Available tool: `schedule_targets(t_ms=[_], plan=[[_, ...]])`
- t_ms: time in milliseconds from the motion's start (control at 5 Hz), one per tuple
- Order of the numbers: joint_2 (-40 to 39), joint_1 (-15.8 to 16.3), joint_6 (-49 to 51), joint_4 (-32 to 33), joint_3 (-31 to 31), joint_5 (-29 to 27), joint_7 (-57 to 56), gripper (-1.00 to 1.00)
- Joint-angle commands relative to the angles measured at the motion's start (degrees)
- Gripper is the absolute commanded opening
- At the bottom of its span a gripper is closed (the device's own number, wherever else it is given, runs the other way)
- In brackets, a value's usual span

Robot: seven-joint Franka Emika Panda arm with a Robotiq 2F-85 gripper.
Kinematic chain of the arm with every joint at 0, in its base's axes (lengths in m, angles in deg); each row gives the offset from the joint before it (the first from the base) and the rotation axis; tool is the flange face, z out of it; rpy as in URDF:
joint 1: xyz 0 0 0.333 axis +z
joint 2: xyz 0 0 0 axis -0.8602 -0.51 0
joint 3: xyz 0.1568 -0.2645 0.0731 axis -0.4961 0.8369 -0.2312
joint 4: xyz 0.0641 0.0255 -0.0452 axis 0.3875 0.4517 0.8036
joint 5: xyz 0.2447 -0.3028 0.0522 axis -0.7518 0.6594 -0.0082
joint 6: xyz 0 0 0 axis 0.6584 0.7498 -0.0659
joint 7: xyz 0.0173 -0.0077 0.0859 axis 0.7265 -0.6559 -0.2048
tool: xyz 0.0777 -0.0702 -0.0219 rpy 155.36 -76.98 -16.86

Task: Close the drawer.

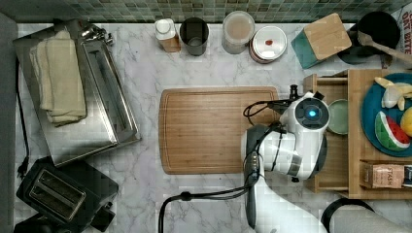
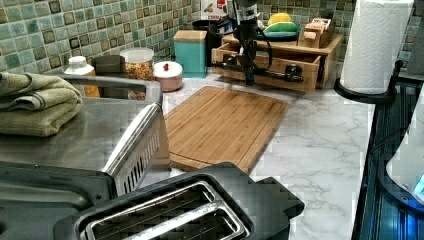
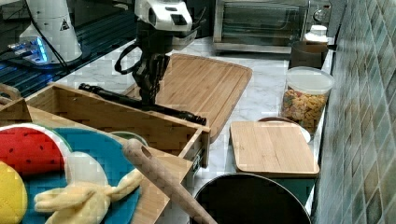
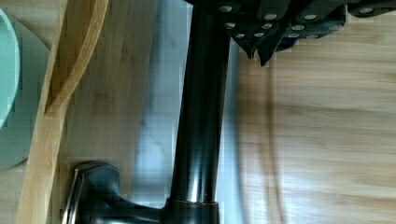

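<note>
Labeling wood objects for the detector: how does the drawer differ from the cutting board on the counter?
The drawer is a box with raised sides, while the cutting board is a flat slab with a grooved rim. The drawer carries a long black bar handle across its front; the cutting board has none. The drawer stands pulled out of its wooden organizer with a pale green bowl inside; the cutting board lies bare on the marble. Both are light wood and rectangular.

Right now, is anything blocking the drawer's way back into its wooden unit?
Nothing visible does. The gripper is at the black bar handle of the drawer, which stands pulled out. A pale green bowl sits inside the drawer, below its walls.
</note>
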Motion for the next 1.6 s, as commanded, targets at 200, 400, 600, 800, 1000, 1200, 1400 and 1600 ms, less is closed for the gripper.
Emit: schedule_targets(t_ms=[200,400,600,800,1000,1200,1400,1600], plan=[[-2.0,-13.3,-3.6,-13.6,7.6,-8.5,-17.2,-1.0],[-5.3,-15.1,-1.7,-18.0,8.1,-9.7,-17.9,-1.0],[-7.4,-17.0,-1.7,-21.0,7.6,-9.8,-16.9,-1.0],[-4.5,-16.5,1.2,-19.5,7.7,-7.0,-19.7,-1.0],[-4.5,-16.5,1.2,-19.5,7.7,-7.1,-19.7,-1.0],[-4.5,-16.5,1.2,-19.5,7.7,-7.1,-19.7,-1.0],[-4.5,-16.5,1.2,-19.5,7.7,-7.1,-19.7,-1.0],[-4.5,-16.5,1.2,-19.5,7.6,-7.0,-19.7,-1.0]])
